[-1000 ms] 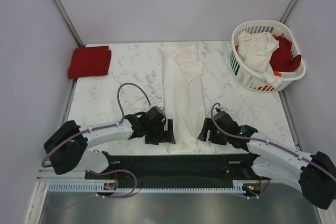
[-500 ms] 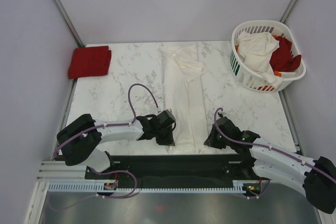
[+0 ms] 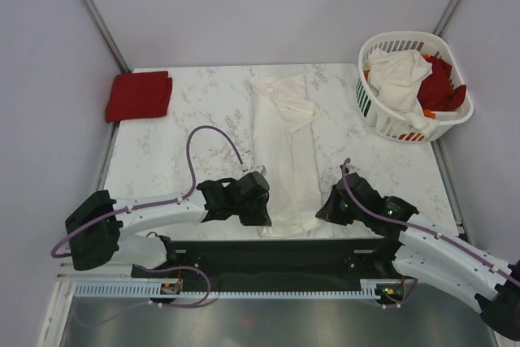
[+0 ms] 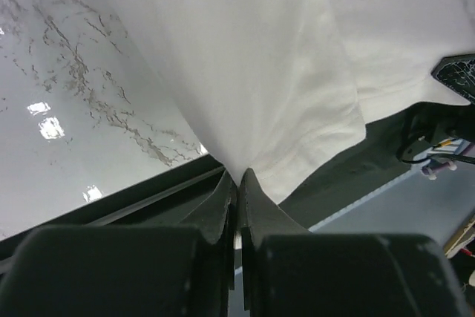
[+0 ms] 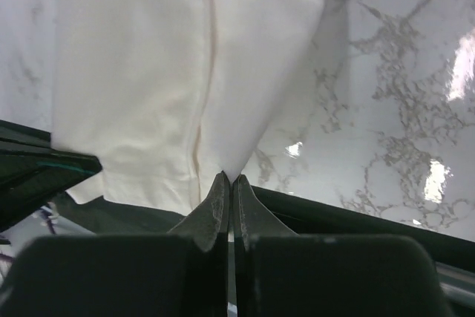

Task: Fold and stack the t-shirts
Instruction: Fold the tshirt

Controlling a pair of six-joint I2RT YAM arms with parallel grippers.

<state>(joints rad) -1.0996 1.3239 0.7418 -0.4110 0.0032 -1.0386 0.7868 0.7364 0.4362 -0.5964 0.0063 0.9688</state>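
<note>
A cream-white t-shirt (image 3: 284, 152) lies folded into a long strip down the middle of the marble table (image 3: 187, 144). My left gripper (image 3: 262, 215) is shut on its near left corner, the cloth (image 4: 245, 72) pinched between the fingertips. My right gripper (image 3: 322, 214) is shut on the near right corner, cloth (image 5: 185, 72) rising from its tips. A folded red t-shirt (image 3: 139, 95) rests at the far left corner. More cream and red t-shirts (image 3: 406, 75) fill the basket.
The white slatted laundry basket (image 3: 374, 111) stands at the far right corner. A black strip (image 3: 276, 253) runs along the table's near edge, just under the shirt's hem. Grey walls close in behind and on both sides.
Both grippers have moved in to the shirt's near corners and shut on the cloth; one second ago they stood open beside it.
</note>
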